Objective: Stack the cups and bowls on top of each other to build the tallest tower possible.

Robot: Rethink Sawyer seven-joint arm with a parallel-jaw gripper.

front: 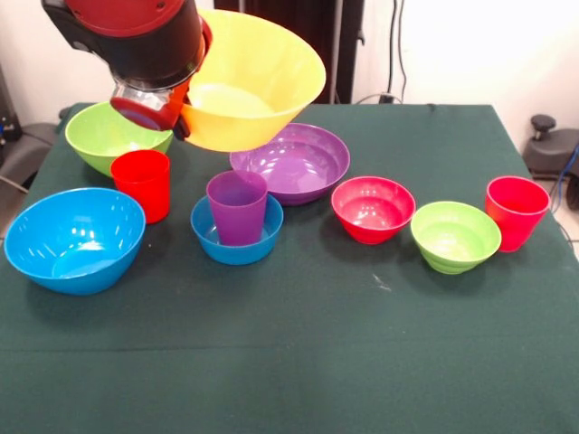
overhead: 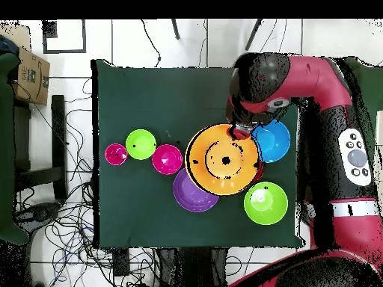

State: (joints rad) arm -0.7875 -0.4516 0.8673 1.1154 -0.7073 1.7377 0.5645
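Clearly, the tool has its fingers closed on the rim of the large yellow bowl, which hangs tilted in the air above the bench, its mouth turned up and toward the camera. The front view shows this lift plainly; from overhead the same yellow bowl reads only as a flat orange-yellow disc, and whether it is off the cloth cannot be told there.

Beneath and around it, the front view lays out what the raised bowl mostly hides from above: a translucent purple cup standing upright inside the small blue bowl, and a red cup just beside the large blue bowl. Only a sliver of the red cup can be made out overhead, where the yellow bowl and the arm cover the rest.

Behind the lifted bowl sit the large lime green bowl and the purple bowl, the latter partly overlapped by the yellow one in both views. Off to the other side stand, in a row, the red-pink small bowl, the small lime green bowl and a second red cup, each close to its neighbour.
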